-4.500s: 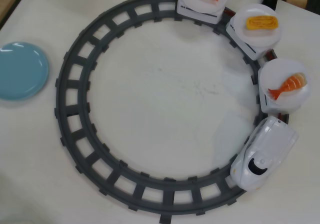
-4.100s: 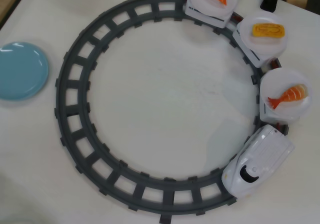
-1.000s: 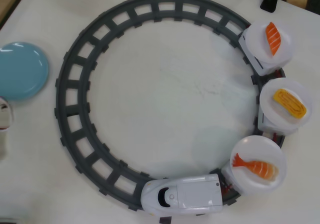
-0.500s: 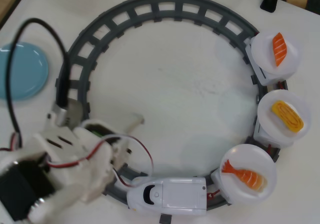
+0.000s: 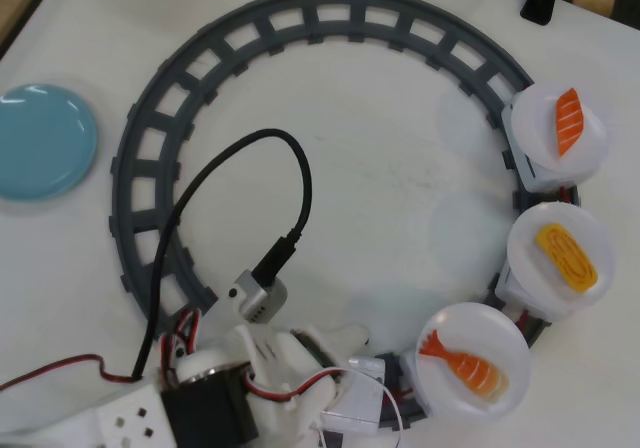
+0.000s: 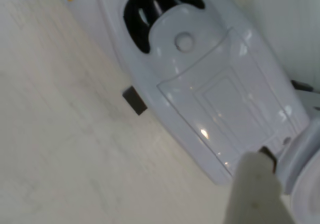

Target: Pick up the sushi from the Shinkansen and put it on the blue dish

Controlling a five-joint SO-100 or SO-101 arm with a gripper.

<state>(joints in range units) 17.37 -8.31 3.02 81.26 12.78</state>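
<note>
Overhead view: your arm sits above the train's front car

Your gripper reaches in from the bottom left of the overhead view, covering most of the Shinkansen. You cannot tell whether its fingers are spread or together: only one pale fingertip shows in the wrist view, blurred, just past the locomotive's rear end. The sushi lies just to the right of your gripper on a white plate, its red tail pointing toward the gripper. The blue dish is well apart, up and to the left, outside the grey track. A black cable loops above the arm.
</note>
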